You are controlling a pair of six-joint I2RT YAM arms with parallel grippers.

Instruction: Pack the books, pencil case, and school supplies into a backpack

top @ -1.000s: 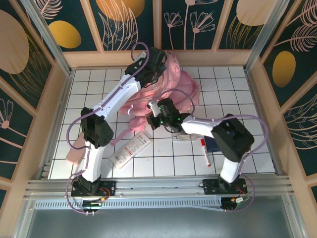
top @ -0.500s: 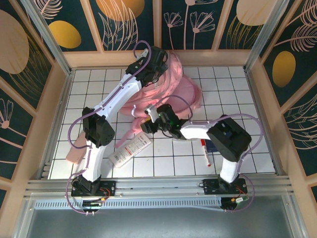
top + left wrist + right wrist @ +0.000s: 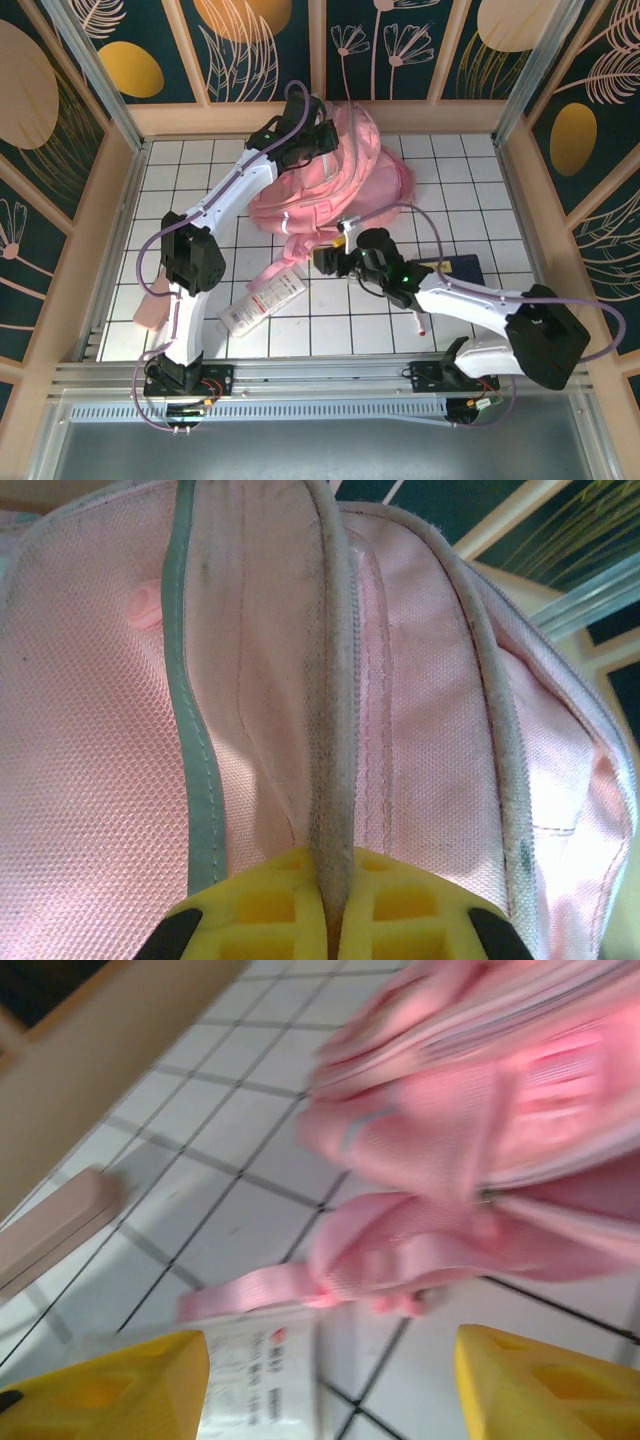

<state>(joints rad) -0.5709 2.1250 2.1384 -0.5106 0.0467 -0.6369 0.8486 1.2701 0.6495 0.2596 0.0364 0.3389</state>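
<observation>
— Fabric is clamped between the yellow pads (image 3: 262,912) of the left gripper (image 3: 332,895): a piped seam (image 3: 330,730) of the backpack (image 3: 90,740) is pinched there, the jaws closed on it, and pink mesh is spread out ahead of the fingertips.
— And the right gripper (image 3: 320,1385)?
— Its jaws are parted wide, and nothing is held between them. Straight ahead of them a lower pocket and a strap (image 3: 250,1293) are seen, blurred; just beside one finger the white flat item with red print (image 3: 255,1365) is laid on the tiles (image 3: 240,1140).
— How is the bag expected to handle?
— Soft and limp, it is judged, and light. No shape is held by it: what is lifted by one seam is likely to sag and fold shut elsewhere. Piping, zip edges and straps are thought the best holds, since a thin firm ridge is offered to the pads; mesh panels would probably be bunched and lost.
— And the things to be packed?
— From above, the navy book (image 3: 458,268) is seen well behind the right jaws, beside that forearm; it is taken to be stiff, flat and light, best gripped across a thin edge. The marker (image 3: 419,325) is largely covered by the same forearm.
</observation>
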